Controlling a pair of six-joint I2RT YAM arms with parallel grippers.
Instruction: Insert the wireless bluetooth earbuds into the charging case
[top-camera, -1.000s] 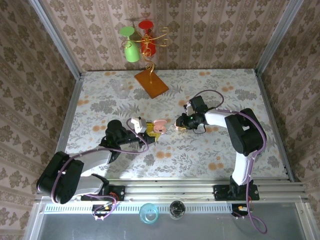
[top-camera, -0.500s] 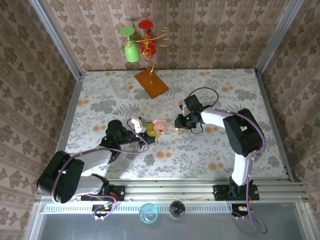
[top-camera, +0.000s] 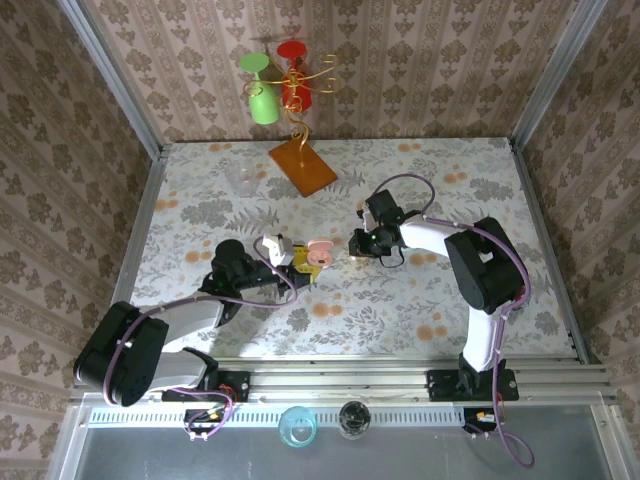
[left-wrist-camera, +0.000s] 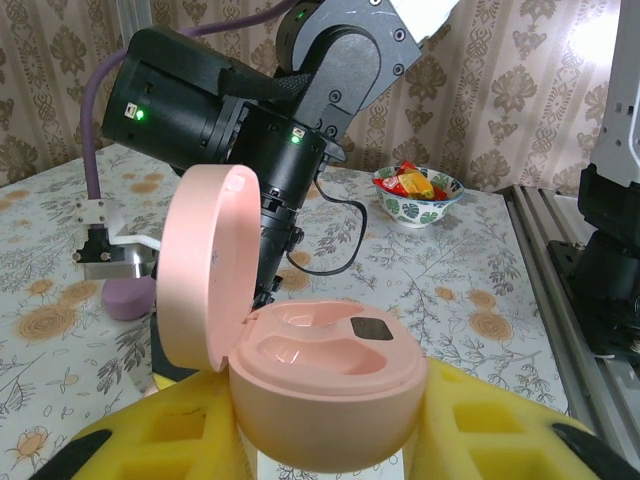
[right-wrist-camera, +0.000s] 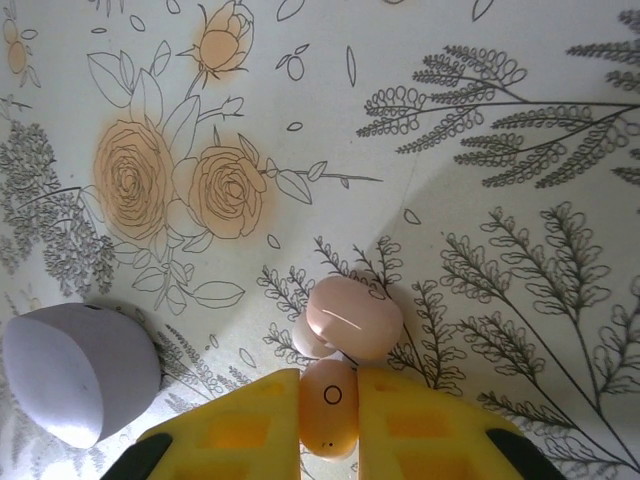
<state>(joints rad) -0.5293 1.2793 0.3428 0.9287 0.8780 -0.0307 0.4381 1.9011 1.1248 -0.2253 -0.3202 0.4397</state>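
Earbud (right-wrist-camera: 350, 318) is being pinched at its stem by the closed-up right gripper (right-wrist-camera: 330, 388), far from the table (right-wrist-camera: 500, 150) edges. The charging case (left-wrist-camera: 330, 375), lid up, is being clamped in the left gripper (left-wrist-camera: 335, 452).

No words, brands or numbers can be read in any view. The nearest thing to a sign is 1 small dark ring printed on the pink earbud (right-wrist-camera: 328, 408), at the bottom middle of the right wrist view. Inside the open charging case (left-wrist-camera: 320, 400), lower middle of the left wrist view, sits 1 dark rectangular patch with no lettering that can be made out.
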